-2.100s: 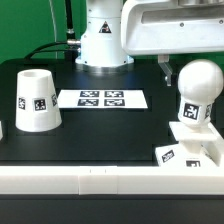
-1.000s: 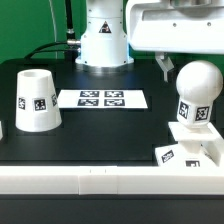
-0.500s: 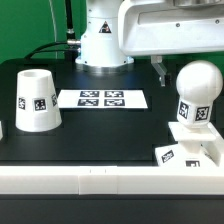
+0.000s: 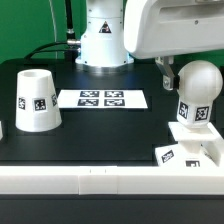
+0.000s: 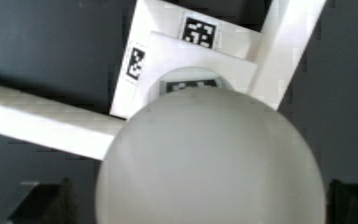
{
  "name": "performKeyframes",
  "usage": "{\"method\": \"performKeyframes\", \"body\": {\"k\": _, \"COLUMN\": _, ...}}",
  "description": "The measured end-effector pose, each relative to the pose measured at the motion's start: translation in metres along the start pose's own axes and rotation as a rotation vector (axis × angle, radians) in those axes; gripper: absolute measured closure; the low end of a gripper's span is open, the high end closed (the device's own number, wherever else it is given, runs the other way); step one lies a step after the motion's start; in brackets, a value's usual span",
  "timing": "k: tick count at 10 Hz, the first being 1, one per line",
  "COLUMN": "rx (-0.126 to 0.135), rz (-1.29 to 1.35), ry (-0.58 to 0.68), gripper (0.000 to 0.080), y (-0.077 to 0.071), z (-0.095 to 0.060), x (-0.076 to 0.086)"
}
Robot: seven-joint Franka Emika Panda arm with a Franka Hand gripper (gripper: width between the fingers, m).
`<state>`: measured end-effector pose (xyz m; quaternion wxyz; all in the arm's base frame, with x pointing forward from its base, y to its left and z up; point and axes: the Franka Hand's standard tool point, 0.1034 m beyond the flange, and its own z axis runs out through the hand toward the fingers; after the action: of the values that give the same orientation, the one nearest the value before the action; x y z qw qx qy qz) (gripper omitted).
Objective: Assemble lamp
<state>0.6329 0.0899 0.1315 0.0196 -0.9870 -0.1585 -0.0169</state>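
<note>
The rounded white bulb [image 4: 198, 88] stands upright on the low square base [image 4: 196, 142] at the exterior view's right. My gripper [image 4: 184, 70] hangs over it. One dark finger [image 4: 166, 70] shows beside the bulb's top; the other is hidden behind it. In the wrist view the bulb [image 5: 202, 150] fills the middle. My gripper [image 5: 197, 205] is open, with a dark finger [image 5: 30, 205] on each side of the bulb and a small gap to it. The tagged base [image 5: 172, 62] shows beyond the bulb. The tapered shade [image 4: 37, 100] stands mouth down at the left.
The marker board [image 4: 101, 99] lies flat at the middle back. The arm's white pedestal [image 4: 103, 45] stands behind it. A white rail [image 4: 90, 180] runs along the table's front edge, close to the base.
The gripper has shifted slightly beside the bulb's top. The bulb has turned on its base; the base and shade have not moved.
</note>
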Motion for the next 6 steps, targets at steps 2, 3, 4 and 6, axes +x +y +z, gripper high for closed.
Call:
{"method": "performKeyframes", "body": {"k": 2, "rx": 0.0, "rz": -0.121, "ry": -0.001, "gripper": 0.01, "y": 0.0006, "z": 0.0004, "x": -0.0003}}
{"method": "performKeyframes", "body": {"k": 3, "rx": 0.0, "rz": -0.195, "ry": -0.001, "gripper": 0.01, "y": 0.0007, "z": 0.0006, "x": -0.0004}}
{"method": "performKeyframes", "body": {"k": 4, "rx": -0.009, "rz": -0.315, "ry": -0.004, "gripper": 0.01, "y": 0.0003, "z": 0.0008, "x": -0.0004}}
{"method": "performKeyframes", "body": {"k": 6, "rx": -0.022, "rz": -0.469, "ry": -0.012, "gripper": 0.01, "y": -0.0017, "z": 0.0013, "x": -0.0003}}
